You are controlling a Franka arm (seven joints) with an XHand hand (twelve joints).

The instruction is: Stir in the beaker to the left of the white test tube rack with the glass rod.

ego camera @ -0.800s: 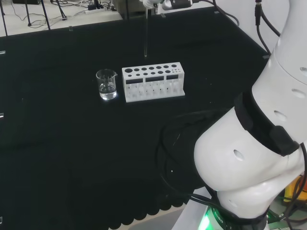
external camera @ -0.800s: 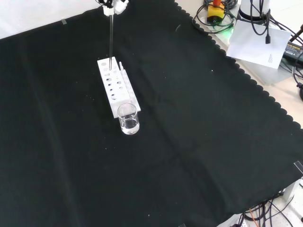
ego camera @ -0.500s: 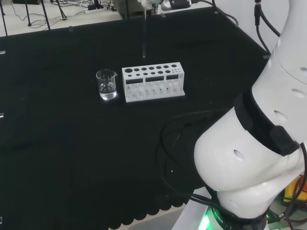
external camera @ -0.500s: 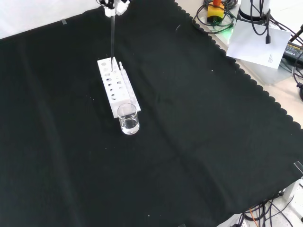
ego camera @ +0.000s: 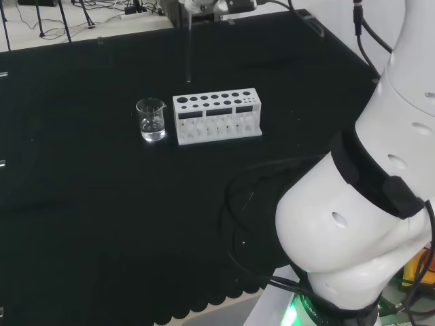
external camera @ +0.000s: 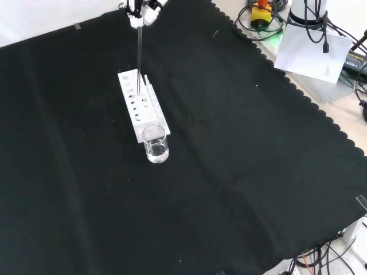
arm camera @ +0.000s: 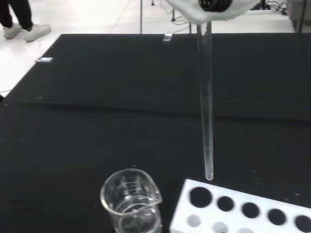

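Clear glass rod hangs upright, pinched by the black-and-white hand over the white test tube rack (tip clear of the holes); centre it above the small clear glass beaker before lowering.

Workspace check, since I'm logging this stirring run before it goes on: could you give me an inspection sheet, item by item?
Surface: black cloth over the bench, scalloped edge.
Job's things: beaker upright with clear liquid at one end of the white test tube rack; glass rod hangs upright, tip in the air above the rack's end, not yet in the beaker.
Clutter: nothing seen on the cloth.
Hand: hand at the front view's top, shut on the rod's upper end.
Cables: a black cable loops by the arm's base in the head view; more lie beyond the cloth's edge.
Surroundings: white sheet off the cloth.
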